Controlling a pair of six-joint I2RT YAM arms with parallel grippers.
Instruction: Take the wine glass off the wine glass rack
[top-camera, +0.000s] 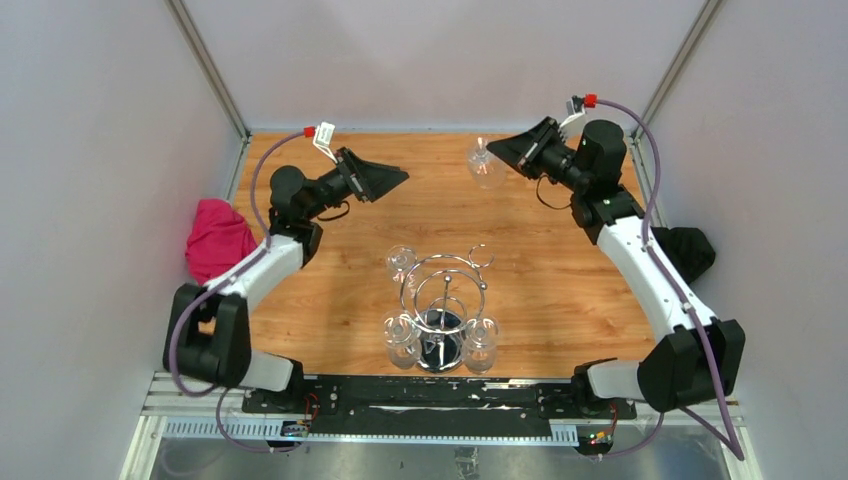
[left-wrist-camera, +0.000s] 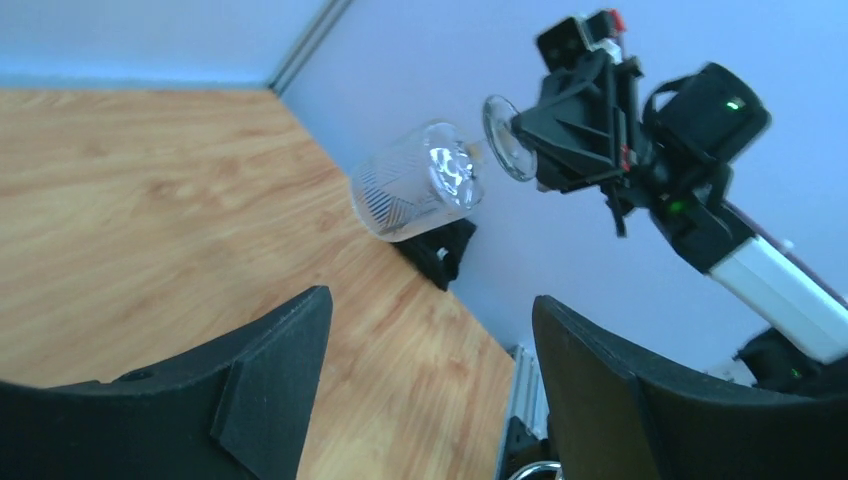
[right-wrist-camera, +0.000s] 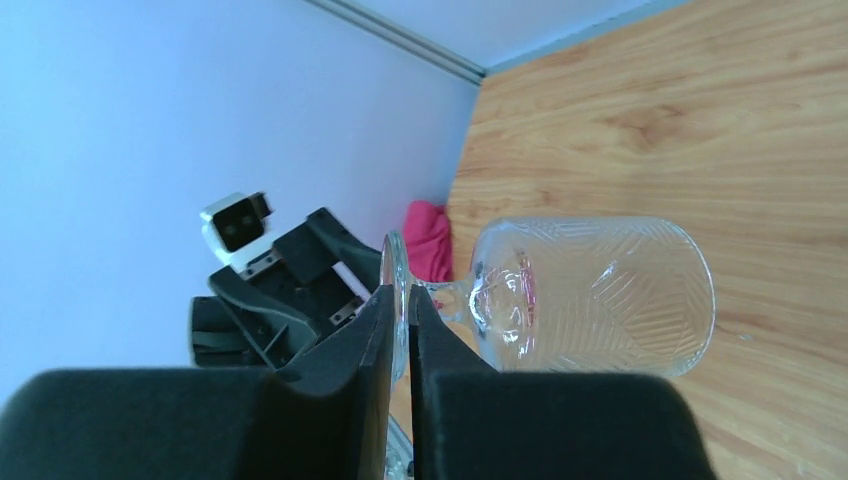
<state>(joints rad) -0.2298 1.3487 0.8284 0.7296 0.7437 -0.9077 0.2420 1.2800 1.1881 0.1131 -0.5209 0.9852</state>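
Right wrist view: right fingers (right-wrist-camera: 352, 385) clamp the wine glass (right-wrist-camera: 590, 295) by its foot, stem horizontal, bowl pointing away, over the far tabletop (right-wrist-camera: 700, 100), well apart from the rack (top-camera: 441, 330). Left fingers (left-wrist-camera: 270, 360) spread, empty.

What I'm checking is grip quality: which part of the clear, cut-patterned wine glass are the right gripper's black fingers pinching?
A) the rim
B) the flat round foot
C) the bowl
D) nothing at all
B: the right wrist view shows the right gripper shut on the thin round foot of the clear patterned wine glass, its bowl free beyond the fingers.
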